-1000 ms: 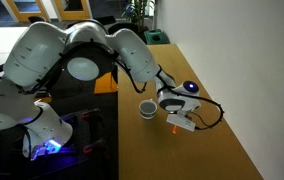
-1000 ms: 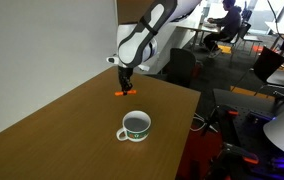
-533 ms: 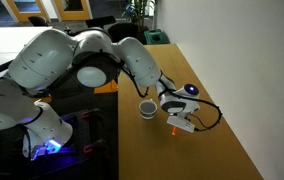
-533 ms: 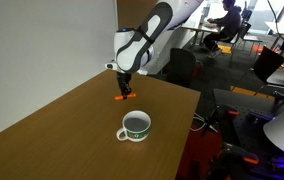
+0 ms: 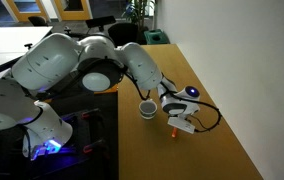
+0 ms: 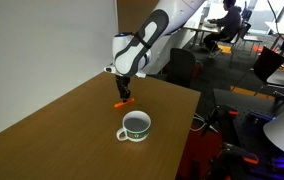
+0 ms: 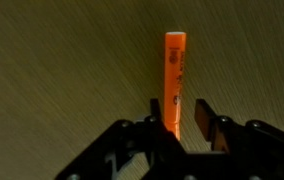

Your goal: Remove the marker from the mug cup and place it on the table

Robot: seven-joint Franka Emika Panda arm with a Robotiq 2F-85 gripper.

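The orange marker [image 7: 175,82] lies on the wooden table, pointing away from the wrist camera. It also shows as a small orange spot in both exterior views [image 6: 123,101] [image 5: 171,128]. My gripper [image 7: 183,112] is low over the marker's middle. The jaws stand apart: one finger [image 7: 162,115] is against the marker, and there is a gap to the other finger. The gripper also shows in both exterior views [image 6: 125,92] [image 5: 179,122]. The white mug [image 6: 135,125] stands upright on the table a short way from the gripper and looks empty [image 5: 147,108].
The wooden table [image 6: 62,130] runs along a white wall, with its edge close to the mug. Beyond the edge are office chairs [image 6: 179,66], dark equipment and a seated person at the back. The arm's cable [image 5: 210,115] loops over the table by the gripper.
The gripper has carried the marker down onto the table. The mug has not moved.
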